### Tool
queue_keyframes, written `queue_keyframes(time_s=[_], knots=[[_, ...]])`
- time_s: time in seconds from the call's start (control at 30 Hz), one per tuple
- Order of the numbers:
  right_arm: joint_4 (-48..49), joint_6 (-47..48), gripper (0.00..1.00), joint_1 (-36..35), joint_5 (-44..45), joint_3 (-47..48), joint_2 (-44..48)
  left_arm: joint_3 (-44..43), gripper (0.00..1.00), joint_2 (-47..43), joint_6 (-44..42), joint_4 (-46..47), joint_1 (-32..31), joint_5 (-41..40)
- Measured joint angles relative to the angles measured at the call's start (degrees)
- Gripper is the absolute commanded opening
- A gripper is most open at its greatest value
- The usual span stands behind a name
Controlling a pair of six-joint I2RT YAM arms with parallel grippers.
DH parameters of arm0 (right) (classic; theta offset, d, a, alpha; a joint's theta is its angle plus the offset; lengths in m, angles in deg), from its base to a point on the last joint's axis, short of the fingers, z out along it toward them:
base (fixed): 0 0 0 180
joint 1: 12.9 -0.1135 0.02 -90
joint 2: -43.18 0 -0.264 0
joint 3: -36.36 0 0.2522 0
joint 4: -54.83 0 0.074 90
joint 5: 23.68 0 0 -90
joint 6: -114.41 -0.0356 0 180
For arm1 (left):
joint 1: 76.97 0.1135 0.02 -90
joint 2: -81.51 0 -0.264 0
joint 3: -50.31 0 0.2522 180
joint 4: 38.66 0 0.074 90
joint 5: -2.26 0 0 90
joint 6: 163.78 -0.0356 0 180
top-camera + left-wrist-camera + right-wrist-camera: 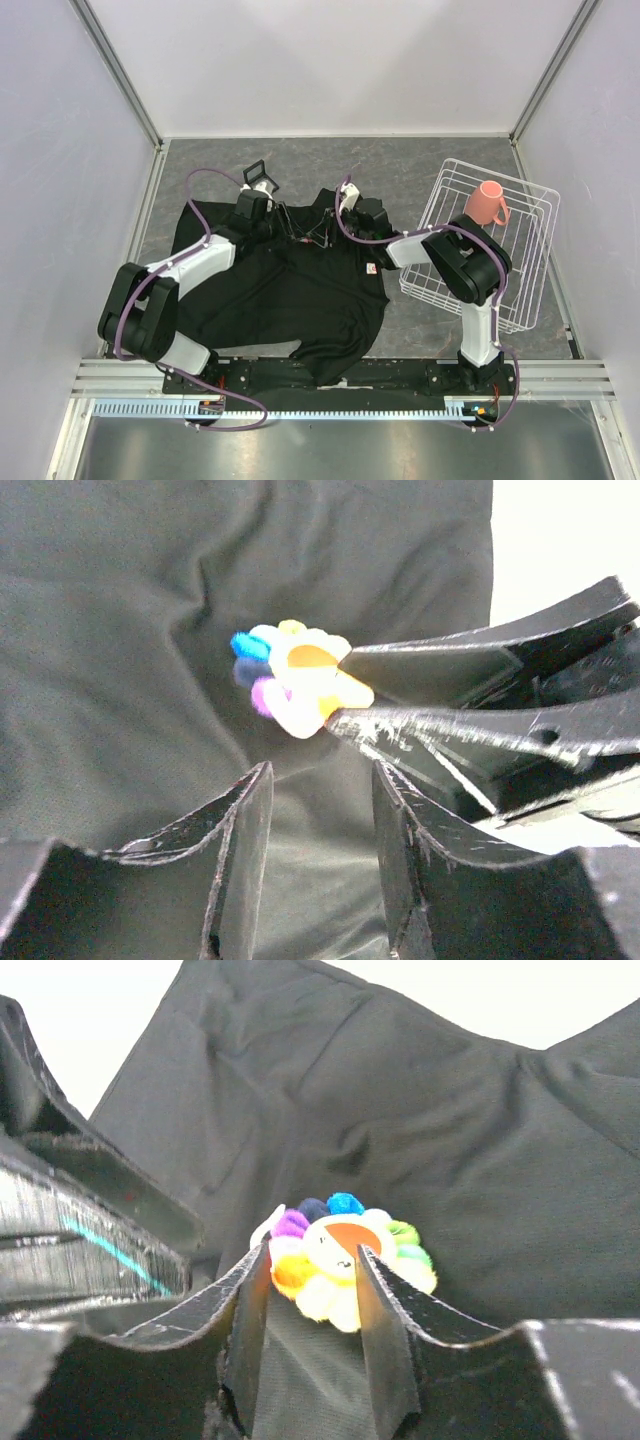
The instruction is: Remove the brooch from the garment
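The garment (290, 295), a matte black knit T-shirt, lies rumpled on the grey marbled table (400, 170). The brooch (345, 1235), a small round plush flower with fuzzy yellow, purple, blue and green petals around an orange centre, sits on the shirt's far part. The right gripper (312, 1260) is open at it, with scuffed black wedge-shaped fingers near one edge. The left gripper (322, 780) stands open just beside it, with only creased cloth between its jaws. A white wire basket (530, 270) holds a pink mug (488, 203).

Matt black cloth garment (120, 630); fuzzy plush brooch (340, 1255); white wire basket (428, 213); glossy pink mug (488, 203)
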Motion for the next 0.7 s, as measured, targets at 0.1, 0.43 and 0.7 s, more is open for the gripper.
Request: queue_keyframes(time_s=[0.1, 0.43, 0.7], knots=[[0.9, 0.3, 0.58, -0.4, -0.6, -0.7, 0.2, -0.3, 0.52, -0.3, 0.4, 0.6, 0.8, 0.6], [0.2, -0.9, 0.64, -0.2, 6.8, -6.1, 5.5, -6.2, 0.40, 8.3, 0.7, 2.9, 0.9, 2.7], [-3.1, -5.2, 0.59, 0.9, 8.3, -3.9, 2.4, -6.2, 0.30, 15.8, 0.9, 3.0, 0.9, 2.5]])
